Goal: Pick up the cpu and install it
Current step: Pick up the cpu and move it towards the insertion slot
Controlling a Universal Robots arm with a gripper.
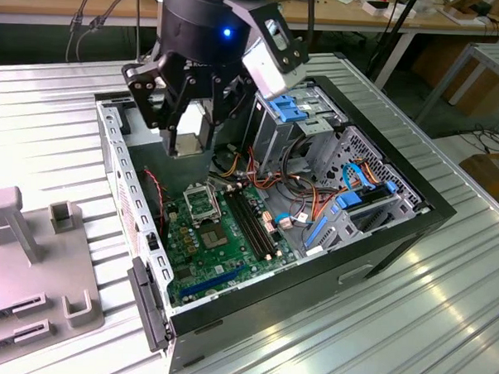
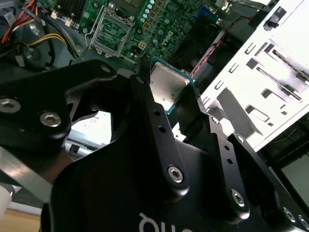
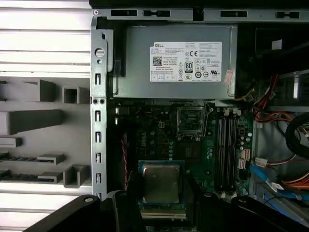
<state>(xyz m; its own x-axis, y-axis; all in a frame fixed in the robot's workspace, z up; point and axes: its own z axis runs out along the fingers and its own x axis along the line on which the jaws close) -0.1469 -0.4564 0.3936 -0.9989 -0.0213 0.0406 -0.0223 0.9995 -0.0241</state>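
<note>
1. My tool [image 2: 167, 88] is clamped on the cpu [image 3: 161, 182]. Its fingers [image 2: 154, 121] grip two opposite edges, and the shiny metal top faces the wrist cameras.
2. The cpu hangs in the air inside the open computer case [image 1: 396, 235], which lies on the ribbed metal surface [image 1: 443, 311]. It is above the motherboard [image 3: 159, 140] and not touching it.
3. The socket frame [image 3: 191, 119] is not under the cpu. It sits nearer the grey power-supply box [image 3: 176, 60], just beside the long black memory slots [image 3: 227, 145].
4. I judge the step in hand to be carrying the cpu across to that socket. To do it well I should keep the cpu level and the grip even, so it neither tilts nor slides between my fingers.
5. The cpu's edges should be squared to the frame while it is well above the board. Any twist is easier to correct up here than close to the socket.
6. The coloured cables and the case wall are near my path, so I should move slowly.
7. The cpu's underside is hidden from me, and I cannot make out any corner mark that would give its orientation.
8. I cannot tell whether the frame's cover is swung open, nor what state the contacts inside are in.
9. My own dark body covers part of the cpu's edges, so I cannot see how deeply the fingers overlap them.
</note>
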